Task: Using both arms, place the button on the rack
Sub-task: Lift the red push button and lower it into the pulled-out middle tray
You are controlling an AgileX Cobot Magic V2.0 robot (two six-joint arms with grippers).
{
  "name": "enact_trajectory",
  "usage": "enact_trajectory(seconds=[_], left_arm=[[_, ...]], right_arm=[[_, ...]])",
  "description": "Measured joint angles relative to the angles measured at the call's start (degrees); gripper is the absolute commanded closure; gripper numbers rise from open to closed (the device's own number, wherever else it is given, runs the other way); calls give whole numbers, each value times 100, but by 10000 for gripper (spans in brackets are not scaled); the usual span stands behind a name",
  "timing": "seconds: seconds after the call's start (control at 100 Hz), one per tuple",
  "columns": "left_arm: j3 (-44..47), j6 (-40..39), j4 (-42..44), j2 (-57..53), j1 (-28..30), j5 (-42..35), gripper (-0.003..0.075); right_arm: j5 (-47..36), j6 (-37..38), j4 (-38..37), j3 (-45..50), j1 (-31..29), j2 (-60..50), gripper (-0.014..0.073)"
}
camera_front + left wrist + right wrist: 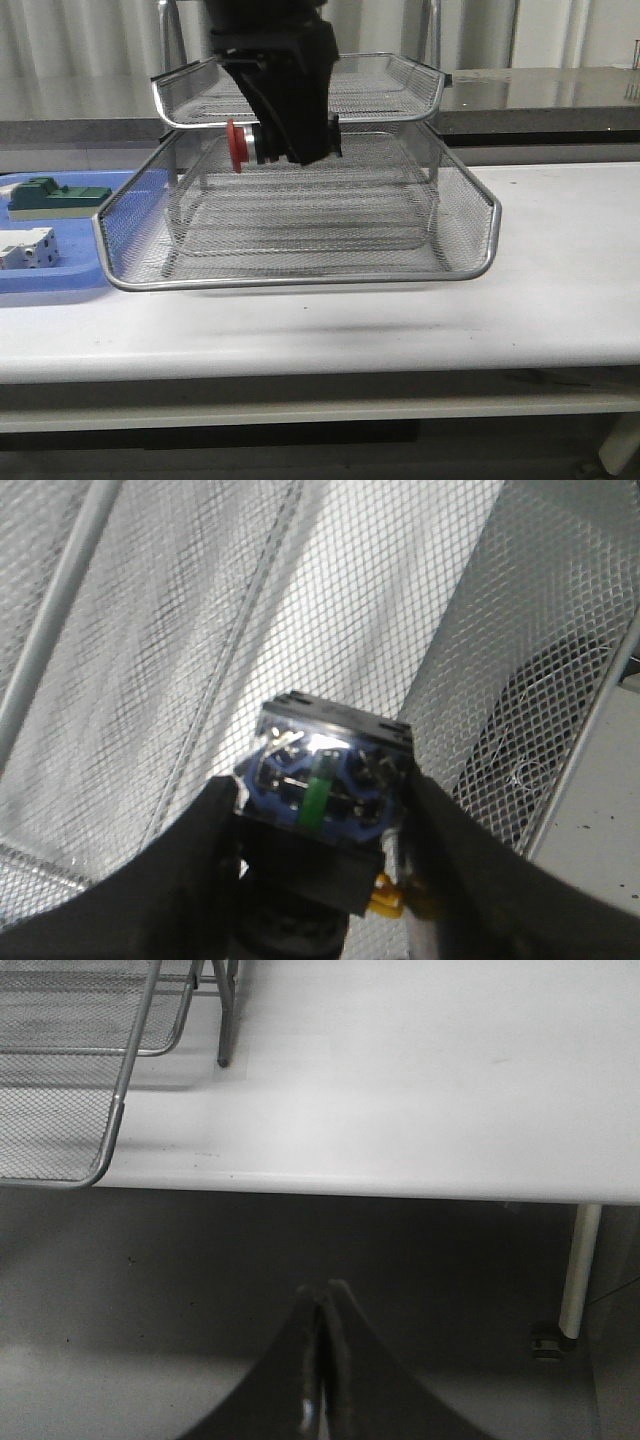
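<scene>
My left gripper [290, 140] is shut on the button [238, 146] and holds it in the air, its red head pointing left. It hangs over the pulled-out middle tier of the silver wire-mesh rack [300, 281], just under the top tier. In the left wrist view the button's blue rear block [325, 780] sits clamped between the two black fingers of the left gripper [320, 810], with mesh behind it. My right gripper [325, 1295] is shut on nothing, high in front of the table edge and to the right of the rack's corner [110, 1130]. It is out of the front view.
A flat blue tray [60, 280] lies left of the rack, holding a green block [55, 195] and a white boxy device [25, 248]. The white table [400, 1080] stretches right of the rack. A table leg [578, 1270] stands below its edge.
</scene>
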Motion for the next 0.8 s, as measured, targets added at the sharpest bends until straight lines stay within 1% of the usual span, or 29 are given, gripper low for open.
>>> enact_trajectory(seconds=[0.38, 0.46, 0.53, 0.6, 0.67, 0.71, 0.74, 0.8], left_arm=[[13, 5, -9, 465, -73, -130, 715], [13, 5, -9, 497, -73, -118, 703], [13, 5, -9, 497, -73, -118, 655], [13, 14, -9, 497, -73, -110, 579], [13, 18, -9, 497, -73, -105, 487], [13, 18, -9, 497, -73, -105, 418], [13, 18, -9, 497, -73, -105, 389], [13, 27, -9, 497, -73, -96, 304]], right_arm=[[0, 0, 0, 0, 0, 0, 662], [0, 0, 0, 0, 0, 0, 662], [0, 0, 0, 0, 0, 0, 662], [0, 0, 0, 0, 0, 0, 662], [0, 0, 0, 0, 0, 0, 662], [0, 0, 0, 0, 0, 0, 662], [0, 0, 0, 0, 0, 0, 662], [0, 0, 0, 0, 0, 0, 662]])
